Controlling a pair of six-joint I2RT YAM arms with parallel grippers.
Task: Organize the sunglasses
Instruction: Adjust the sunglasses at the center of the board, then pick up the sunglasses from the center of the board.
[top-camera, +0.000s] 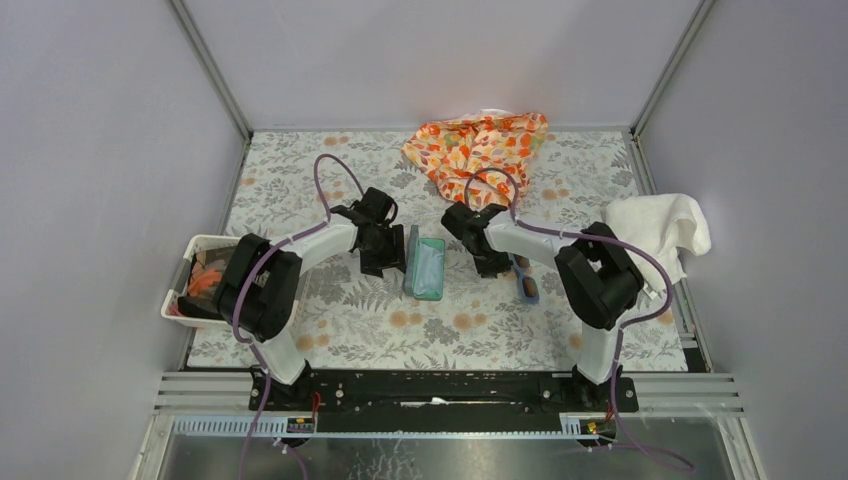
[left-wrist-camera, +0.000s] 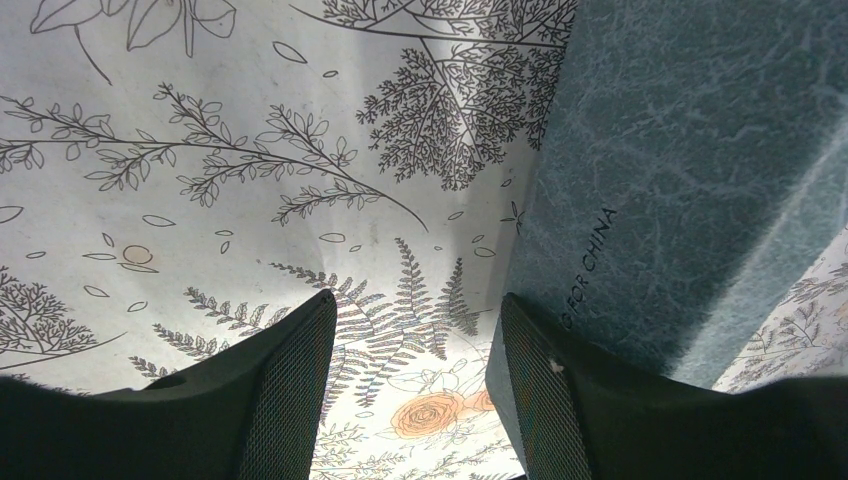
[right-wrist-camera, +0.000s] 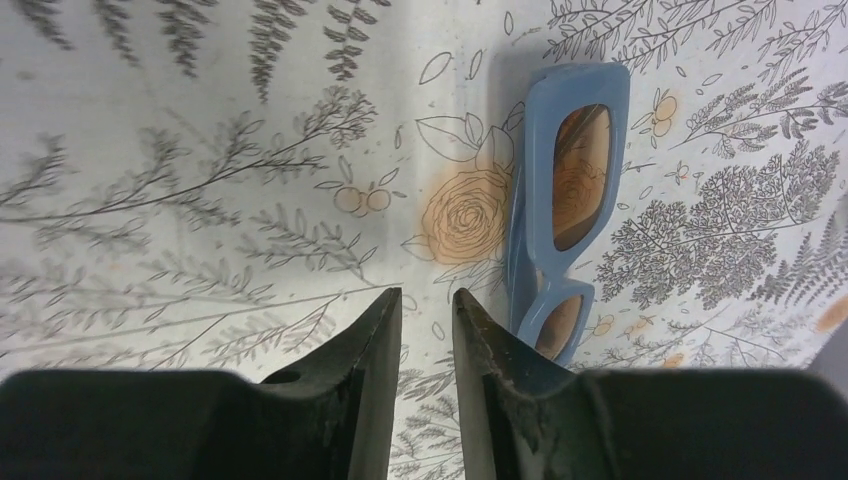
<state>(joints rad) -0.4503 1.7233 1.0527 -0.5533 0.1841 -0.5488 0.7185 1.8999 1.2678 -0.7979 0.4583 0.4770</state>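
The sunglasses (top-camera: 526, 280) (right-wrist-camera: 565, 190), blue-framed with brownish lenses, lie folded on the floral table mat, right of the case. My right gripper (top-camera: 490, 262) (right-wrist-camera: 428, 295) hangs just left of them. Its jaws are open by a narrow gap, with only the mat showing between them, and its right finger (right-wrist-camera: 500, 360) hides the glasses' near end. The dark grey case (top-camera: 425, 268) (left-wrist-camera: 700, 150) lies open mid-table, teal inside. My left gripper (top-camera: 385, 255) (left-wrist-camera: 415, 330) is open at the case's left edge. One finger (left-wrist-camera: 540, 400) is against the case wall, and nothing is held.
An orange floral cloth (top-camera: 478, 140) is bunched at the back of the table. A white towel (top-camera: 655, 230) hangs over the right edge. A white bin (top-camera: 200, 245) with orange items stands at the left edge, beside the left arm.
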